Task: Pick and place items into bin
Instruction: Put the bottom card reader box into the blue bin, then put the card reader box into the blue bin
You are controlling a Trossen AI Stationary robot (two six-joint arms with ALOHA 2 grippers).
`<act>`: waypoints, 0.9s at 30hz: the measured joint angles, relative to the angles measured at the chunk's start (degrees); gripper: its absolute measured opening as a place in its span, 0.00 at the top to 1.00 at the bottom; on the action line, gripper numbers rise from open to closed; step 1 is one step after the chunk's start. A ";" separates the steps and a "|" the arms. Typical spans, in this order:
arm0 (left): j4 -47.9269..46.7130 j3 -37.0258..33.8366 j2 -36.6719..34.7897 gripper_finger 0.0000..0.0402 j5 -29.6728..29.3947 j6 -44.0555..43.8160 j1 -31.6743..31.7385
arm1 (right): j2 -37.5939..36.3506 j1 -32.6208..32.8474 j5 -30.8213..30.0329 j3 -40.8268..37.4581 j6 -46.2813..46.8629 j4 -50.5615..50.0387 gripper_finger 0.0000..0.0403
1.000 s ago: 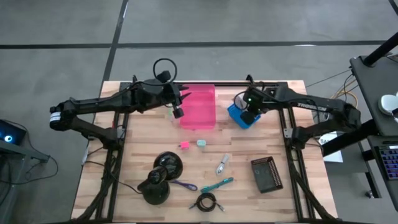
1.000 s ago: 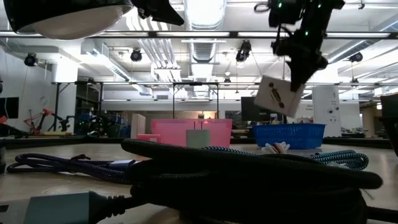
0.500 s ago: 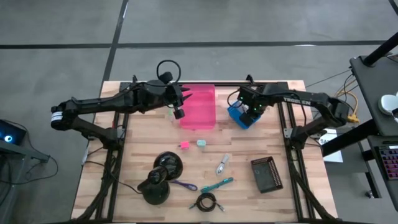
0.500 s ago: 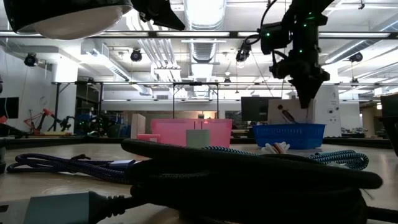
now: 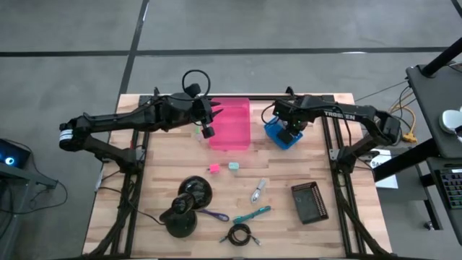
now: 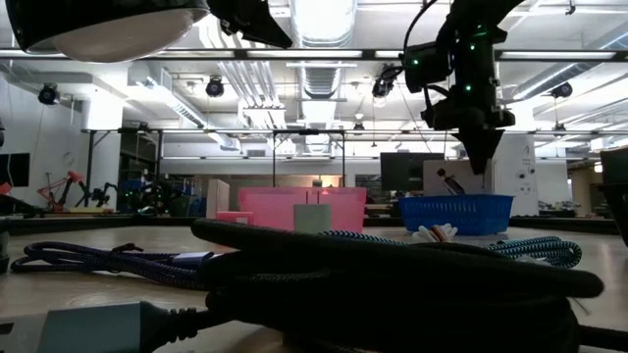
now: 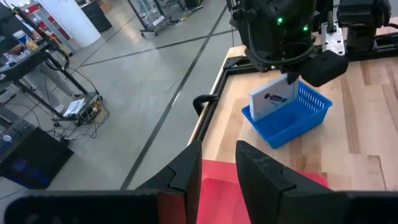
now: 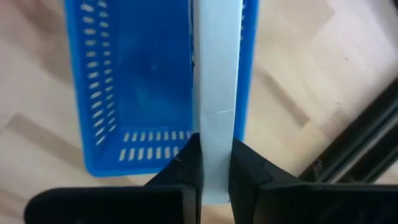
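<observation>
Your tabletop (image 5: 325, 231) has plenty left on it: black coiled cable (image 5: 240, 234), teal cable (image 5: 253, 214), purple cable (image 5: 214, 214), white bundled cable (image 5: 258, 191), pale teal cube (image 5: 234, 166) and pink cube (image 5: 214, 168), all lying loose, well apart from both bins. Your right gripper (image 5: 290, 133) points straight down over the blue bin (image 5: 278, 136), fingers (image 8: 186, 163) pinched tight on a white card (image 8: 215, 93) that is part-way into it, not yet released. Your left gripper (image 5: 205, 130) hangs at the pink bin's (image 5: 231, 124) edge, fingers (image 7: 186, 168) narrow and empty.
</observation>
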State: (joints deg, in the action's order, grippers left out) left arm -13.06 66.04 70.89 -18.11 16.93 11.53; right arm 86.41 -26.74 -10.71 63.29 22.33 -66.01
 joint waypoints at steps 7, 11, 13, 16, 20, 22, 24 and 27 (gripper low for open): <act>0.00 -0.02 0.00 0.79 -0.19 0.31 0.00 | 0.02 0.08 -1.79 -0.55 -0.01 -0.25 0.92; 0.00 -0.02 0.00 0.79 -0.22 0.31 0.00 | 0.02 0.06 -1.94 -0.61 -0.28 -0.28 0.89; 0.00 -0.02 0.00 0.79 -0.22 0.33 0.00 | 0.00 0.11 -1.94 -0.61 -0.45 -0.27 0.86; 0.00 -0.02 0.00 0.79 -0.21 0.31 0.00 | 0.00 0.09 -1.96 -0.61 -0.48 -0.27 0.80; 0.00 -0.02 0.00 0.79 -0.20 0.31 0.00 | -0.02 0.10 -1.95 -0.62 -0.46 -0.28 0.73; 0.00 -0.02 0.01 0.79 -0.20 0.31 0.00 | -0.02 0.11 -1.94 -0.63 -0.46 -0.28 0.71; 0.00 -0.02 0.02 0.79 -0.20 0.31 0.00 | -0.03 0.11 -1.89 -0.63 -0.46 -0.29 0.69; 0.00 -0.02 0.02 0.79 -0.20 0.31 0.00 | -0.04 0.11 -1.16 -0.63 -0.44 -0.37 0.67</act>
State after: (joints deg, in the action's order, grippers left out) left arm -13.06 66.02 70.91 -18.31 17.23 11.53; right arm 86.37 -26.63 -11.87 62.65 21.88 -66.38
